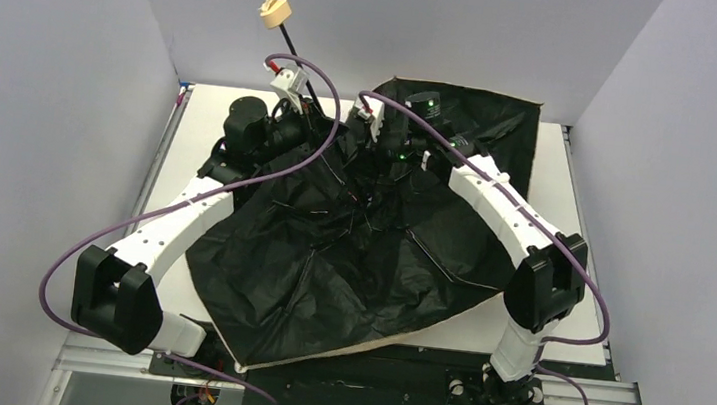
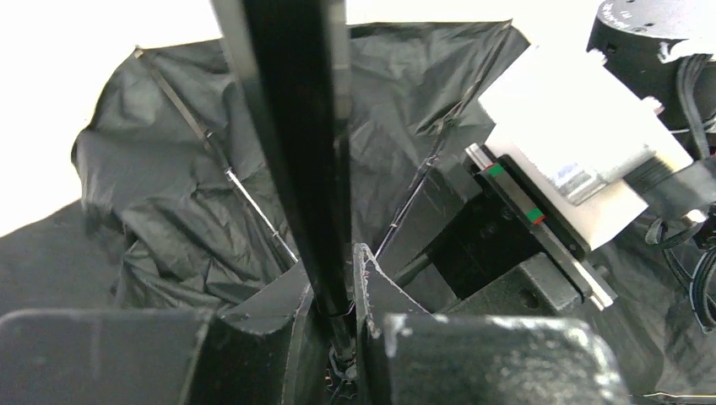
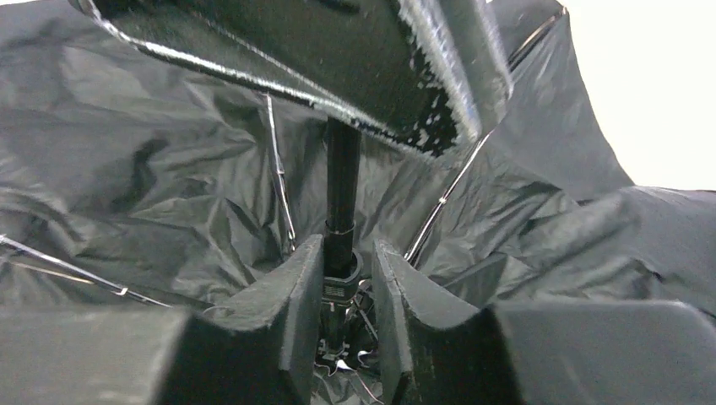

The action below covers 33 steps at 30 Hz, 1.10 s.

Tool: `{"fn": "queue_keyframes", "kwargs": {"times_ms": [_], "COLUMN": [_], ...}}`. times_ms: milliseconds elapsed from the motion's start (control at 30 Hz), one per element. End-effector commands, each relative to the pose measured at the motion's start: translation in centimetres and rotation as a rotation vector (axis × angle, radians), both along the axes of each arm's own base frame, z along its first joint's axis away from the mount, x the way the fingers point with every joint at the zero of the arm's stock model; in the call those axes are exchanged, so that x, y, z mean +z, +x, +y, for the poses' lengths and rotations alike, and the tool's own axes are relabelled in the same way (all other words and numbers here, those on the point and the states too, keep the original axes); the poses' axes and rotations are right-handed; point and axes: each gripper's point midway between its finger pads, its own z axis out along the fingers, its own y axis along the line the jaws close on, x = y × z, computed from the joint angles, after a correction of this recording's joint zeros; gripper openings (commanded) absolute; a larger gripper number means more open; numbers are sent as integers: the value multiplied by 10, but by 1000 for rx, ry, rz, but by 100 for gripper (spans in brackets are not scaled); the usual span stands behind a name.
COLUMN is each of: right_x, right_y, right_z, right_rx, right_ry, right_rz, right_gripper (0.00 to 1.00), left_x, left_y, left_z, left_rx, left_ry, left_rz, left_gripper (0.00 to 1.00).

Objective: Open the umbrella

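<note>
Toward twelve o'clock over the umbrella, the left gripper pinches the shaft steady while the right gripper loosely straddles the runner, jaws slightly spread.

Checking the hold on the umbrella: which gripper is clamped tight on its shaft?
The left gripper: its fingers pinch the thin black shaft with no gap. The right gripper only straddles it at the hub, a gap showing beside it.
</note>
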Motion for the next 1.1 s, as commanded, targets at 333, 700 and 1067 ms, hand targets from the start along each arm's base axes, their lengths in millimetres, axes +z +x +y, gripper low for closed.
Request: {"fn": "queue_keyframes", "kwargs": {"times_ms": [333, 700, 1067], "right_x": [-62, -74, -127], "right_y": [4, 18, 21], "right_z": [-10, -3, -46], "right_rx": [-78, -168, -183], "right_ry": [-171, -83, -356], "right_rz": [134, 216, 75], "right_gripper": [32, 31, 6], "left_x": [153, 154, 176], "left_y": [-24, -25, -19], "left_z": [23, 23, 48], "left_rx": [35, 35, 75], "left_ry": [-217, -229, -241], "left_rz": [-408, -407, -444], "left_gripper": [0, 0, 0]}}
